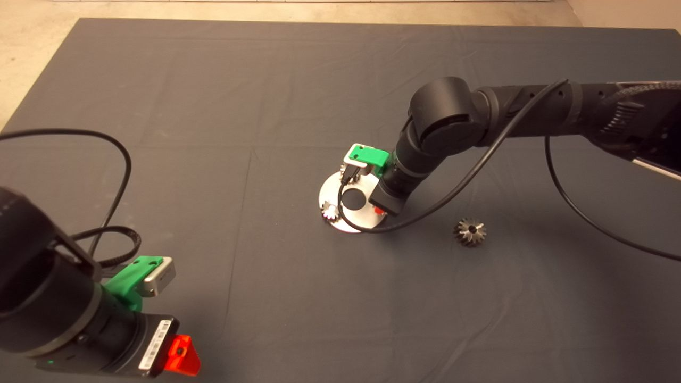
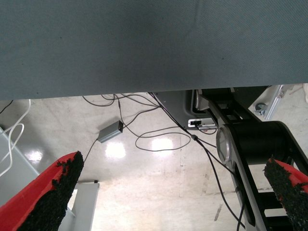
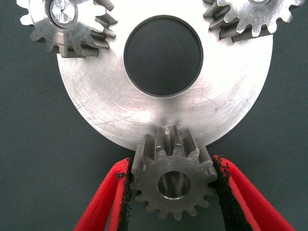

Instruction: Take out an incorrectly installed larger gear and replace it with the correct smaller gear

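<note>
The smaller gear (image 3: 173, 185), dark grey with short straight teeth, is pinched between the black pads of my right gripper (image 3: 172, 166), which is shut on it. It hangs at the rim of the round silver disc (image 3: 231, 110), just in front of a small peg (image 3: 167, 130). In the head view the right gripper (image 1: 380, 210) is over the disc (image 1: 332, 194), and the arm hides the held gear. The larger gear (image 1: 470, 232), shiny with flared teeth, lies on the mat to the right of the disc. My left gripper (image 1: 181, 356) waits open at the lower left.
Two lighter silvery gears (image 3: 67, 24) (image 3: 250, 17) sit on the disc around its big centre hole (image 3: 163, 55). A black cable (image 1: 479, 165) loops from the right arm over the mat. The left wrist view shows floor, cables and my open left gripper (image 2: 168, 192).
</note>
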`<state>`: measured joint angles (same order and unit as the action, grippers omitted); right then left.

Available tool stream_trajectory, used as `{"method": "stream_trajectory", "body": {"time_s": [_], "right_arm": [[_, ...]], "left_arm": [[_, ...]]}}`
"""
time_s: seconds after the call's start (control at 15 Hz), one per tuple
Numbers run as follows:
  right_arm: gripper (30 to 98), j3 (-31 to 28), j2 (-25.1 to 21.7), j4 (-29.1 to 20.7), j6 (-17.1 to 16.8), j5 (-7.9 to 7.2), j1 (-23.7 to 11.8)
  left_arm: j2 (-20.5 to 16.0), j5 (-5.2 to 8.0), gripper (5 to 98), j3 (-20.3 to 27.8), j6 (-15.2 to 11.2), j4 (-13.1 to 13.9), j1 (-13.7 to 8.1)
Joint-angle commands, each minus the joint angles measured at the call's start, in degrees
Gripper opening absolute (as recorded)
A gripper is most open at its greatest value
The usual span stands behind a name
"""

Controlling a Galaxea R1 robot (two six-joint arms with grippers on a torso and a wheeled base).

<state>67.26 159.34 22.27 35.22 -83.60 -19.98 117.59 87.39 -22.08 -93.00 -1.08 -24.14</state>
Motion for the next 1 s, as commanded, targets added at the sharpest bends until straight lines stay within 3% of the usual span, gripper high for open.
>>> {"method": "stream_trajectory", "body": {"time_s": [0.0, 0.93], "right_arm": [[40.3, -0.06, 0.05, 1.55, -0.06, 0.28, -1.53], [40.3, 1.28, 0.32, 1.55, -0.15, 0.46, -1.38]], "left_arm": [[-0.21, 7.61, 97.6, 0.91, -0.43, 0.02, -0.30], [-0.21, 7.61, 97.6, 0.91, -0.43, 0.02, -0.30]]}}
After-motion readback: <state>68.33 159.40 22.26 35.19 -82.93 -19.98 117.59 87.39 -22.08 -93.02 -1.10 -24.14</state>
